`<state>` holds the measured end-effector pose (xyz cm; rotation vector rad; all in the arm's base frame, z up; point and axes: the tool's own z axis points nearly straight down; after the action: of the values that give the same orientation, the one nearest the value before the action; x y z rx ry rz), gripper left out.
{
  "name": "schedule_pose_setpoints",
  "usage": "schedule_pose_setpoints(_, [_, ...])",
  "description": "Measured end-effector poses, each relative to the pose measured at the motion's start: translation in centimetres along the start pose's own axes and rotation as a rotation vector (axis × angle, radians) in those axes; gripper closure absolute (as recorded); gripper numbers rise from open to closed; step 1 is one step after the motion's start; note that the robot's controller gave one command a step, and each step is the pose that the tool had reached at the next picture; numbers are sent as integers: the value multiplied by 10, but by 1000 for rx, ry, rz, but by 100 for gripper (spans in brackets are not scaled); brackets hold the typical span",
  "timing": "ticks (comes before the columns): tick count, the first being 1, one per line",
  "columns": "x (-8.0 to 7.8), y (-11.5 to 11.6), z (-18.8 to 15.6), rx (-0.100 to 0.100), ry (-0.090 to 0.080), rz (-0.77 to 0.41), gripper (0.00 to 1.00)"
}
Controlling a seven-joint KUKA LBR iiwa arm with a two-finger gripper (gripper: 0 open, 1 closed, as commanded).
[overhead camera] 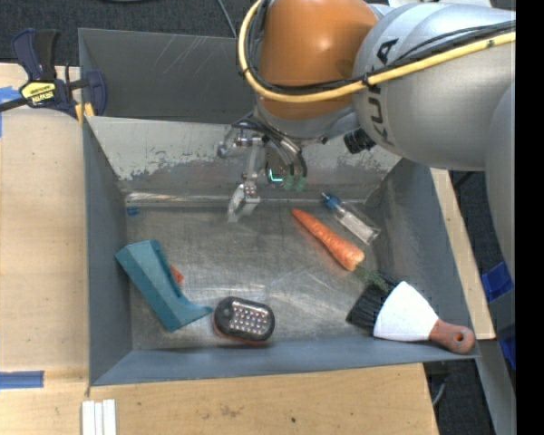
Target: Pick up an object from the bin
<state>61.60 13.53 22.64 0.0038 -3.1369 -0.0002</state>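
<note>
As seen from above, found the gripper (267, 187) hanging low over the back part of the grey metal bin (104, 243), close to the foot of the rear wall and a little right of the middle; hung beneath the arm's orange dome cover (308, 43), reaching in from the right. Recorded the fingers (242, 199) as standing apart, with nothing between them (bare bin floor underneath); no item gripped, no item touched.

Nearest to the gripper, logged an orange carrot (326, 236); lying slantwise on the floor, thin end toward the gripper, thick end toward the front right; clear of the fingers. Just behind the carrot, toward the right wall, noted a clear syringe-like tube (352, 219) with a blue end; lying at much the same slant; cannot tell whether touching the carrot.

At the front right corner, entered a hand brush (406, 317); black bristles pointing toward the carrot's thick end, white body, brown handle resting on the bin's right wall. At the left side, well apart from the gripper, listed a teal wedge-shaped block (152, 284), tilted, with a small orange-red item peeking out from beside its right edge. Just beside the block's foot, at the front middle, marked down a black oval item (245, 319) with a dotted metal face, lying flat.
</note>
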Motion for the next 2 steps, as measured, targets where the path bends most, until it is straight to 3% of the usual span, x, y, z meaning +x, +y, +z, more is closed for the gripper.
schedule_pose_setpoints(1, [-2, -1, -5, -1, -8, 2, 0])
schedule_pose_setpoints(2, [6, -54, 49, -2, -13, -9, 0])
